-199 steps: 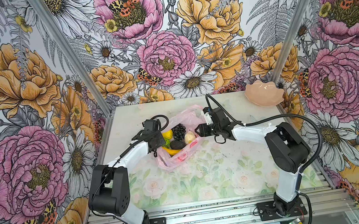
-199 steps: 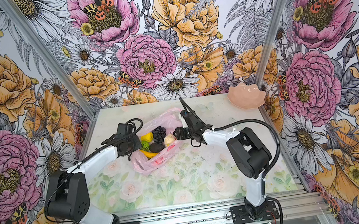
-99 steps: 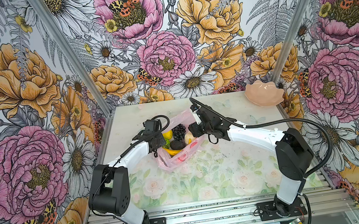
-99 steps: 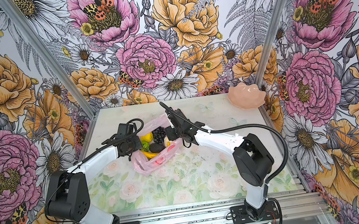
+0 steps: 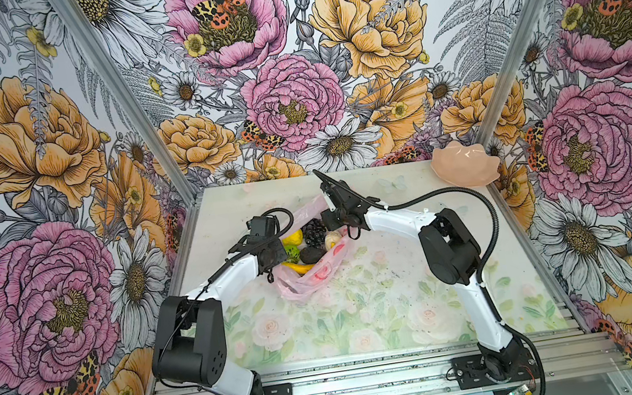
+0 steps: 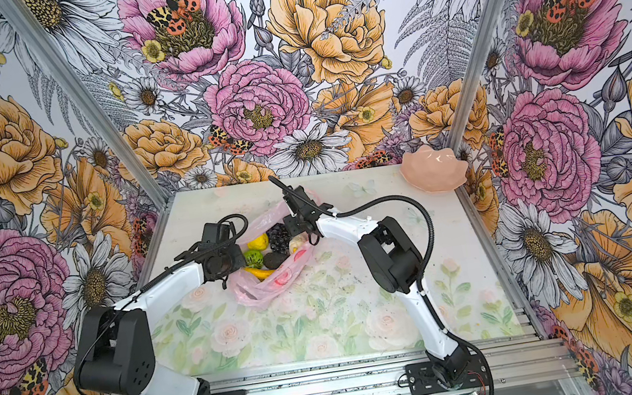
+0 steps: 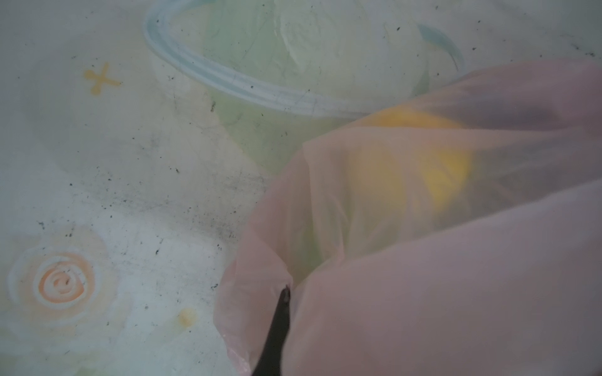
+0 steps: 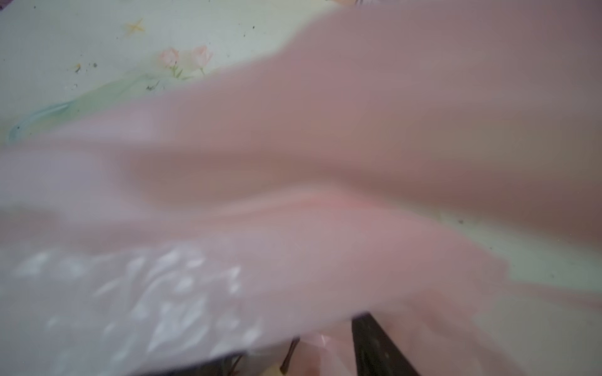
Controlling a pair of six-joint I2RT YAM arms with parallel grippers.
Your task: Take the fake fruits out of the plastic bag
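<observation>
The fruits (image 5: 310, 245) lie heaped in the open mouth of the bag (image 5: 309, 281), mid-way across the table (image 5: 365, 317) in both top views, none of them out yet. The lump (image 5: 332, 238) and grapes (image 5: 314, 230) sit on the right of the heap, just beside the right gripper (image 5: 329, 222), which hangs at the bag's far right rim. The lemon (image 5: 293, 237) and green ball (image 5: 292, 252) crowd the left side, near the left gripper (image 5: 277, 259). The banana (image 5: 301, 268) lies at the near edge, its long axis across the table. The left fingers (image 7: 277, 325) are pressed together, seemingly pinching the bag's rim. The right wrist view shows mostly blurred pink film, but at its bottom edge it can be told that those fingers are spread. The right arm looks nearer for a first pick, with the lump just robot-ward of its tips. A bowl (image 5: 465, 169) stands well apart at the far right corner.
</observation>
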